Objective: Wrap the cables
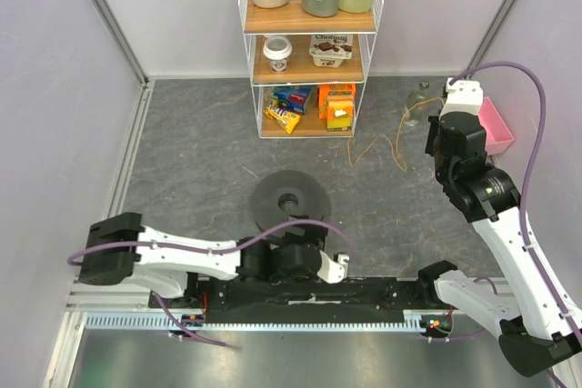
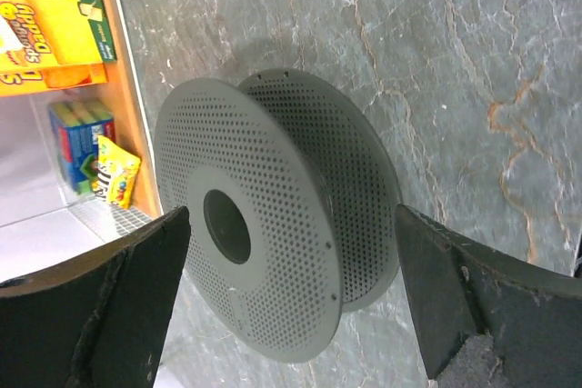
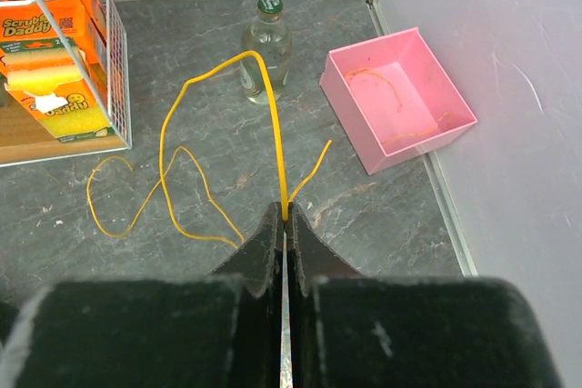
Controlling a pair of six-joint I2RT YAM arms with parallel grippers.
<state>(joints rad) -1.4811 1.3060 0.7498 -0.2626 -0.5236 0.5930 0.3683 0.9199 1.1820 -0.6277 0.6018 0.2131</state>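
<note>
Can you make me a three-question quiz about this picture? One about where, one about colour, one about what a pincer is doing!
1. Where is the pink box? A far left; B far right; C middle.
2. What colour is the cable? A blue; B green; C yellow.
3. What is the right pincer doing? A wide open; B shut on the cable; C shut on nothing.
Answers: 1 B, it sits at the scene's right edge. 2 C, its loops are bright yellow. 3 B, the cable sticks out between its closed tips.

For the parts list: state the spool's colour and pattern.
The spool is dark grey, dotted with small holes; left wrist view shows it best.
</note>
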